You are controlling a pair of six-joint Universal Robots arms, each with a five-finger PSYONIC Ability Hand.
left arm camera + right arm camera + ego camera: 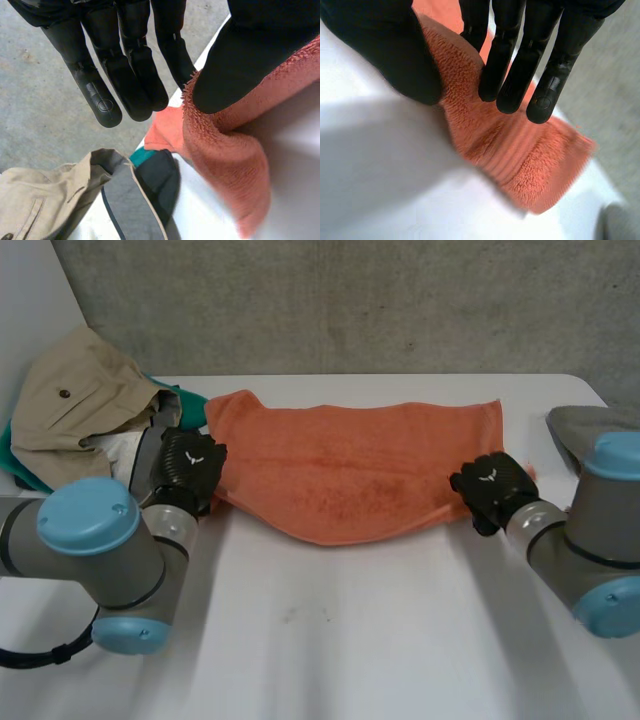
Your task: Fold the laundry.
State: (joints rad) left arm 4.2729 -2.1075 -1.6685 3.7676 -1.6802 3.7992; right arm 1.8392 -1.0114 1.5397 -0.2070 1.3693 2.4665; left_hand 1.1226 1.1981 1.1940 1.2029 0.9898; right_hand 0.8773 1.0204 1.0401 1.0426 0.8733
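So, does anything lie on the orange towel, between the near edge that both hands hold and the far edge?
Nothing visible does. The towel is bare on top from the left hand and right hand to its far edge. The pile of clothes lies beside its left end, off the fold's path.

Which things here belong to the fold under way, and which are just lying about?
In use: orange towel, pinched at one end by the left robot hand, at the other by the right robot hand.
Lying about: beige garment beside the towel's left end; grey cloth beyond its right end.
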